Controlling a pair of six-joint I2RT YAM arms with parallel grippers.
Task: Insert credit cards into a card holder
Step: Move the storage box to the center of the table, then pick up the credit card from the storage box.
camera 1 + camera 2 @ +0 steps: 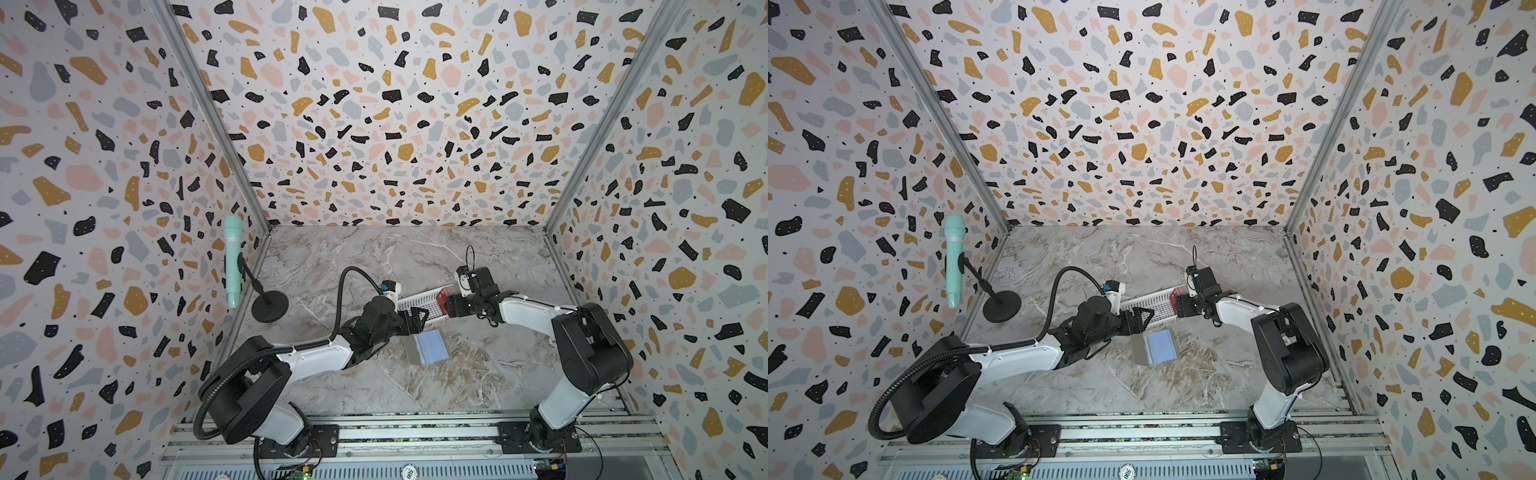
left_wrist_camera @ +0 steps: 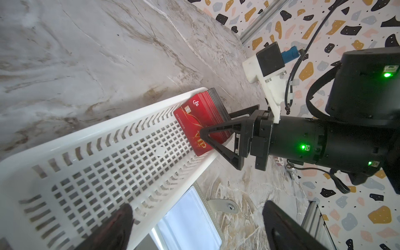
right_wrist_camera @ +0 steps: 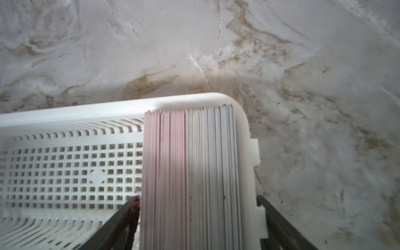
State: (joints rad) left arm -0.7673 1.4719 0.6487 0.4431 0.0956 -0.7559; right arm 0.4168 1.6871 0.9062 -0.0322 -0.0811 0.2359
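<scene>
- The card holder [image 1: 428, 348] lies open on the marble table [image 1: 374, 257], with its light blue inside facing up. Only the left wrist view shows its snap tab [image 2: 225, 206].
- The left gripper [image 1: 417, 318] hangs just beyond it, jaws spread wide and empty, with one finger [image 2: 116, 225] over the white basket [image 1: 424, 299].
- The credit cards [image 1: 445, 295] stand on edge, stacked at the basket's end nearest the right arm. Both top views give only a red sliver. The left wrist view shows gold "VIP" lettering. The right wrist view shows pink edges, then grey ones.
- The right gripper [image 2: 216, 123] has its jaws spread astride the stack, with one finger [image 3: 123, 220] inside the basket and one outside its end wall.
</scene>
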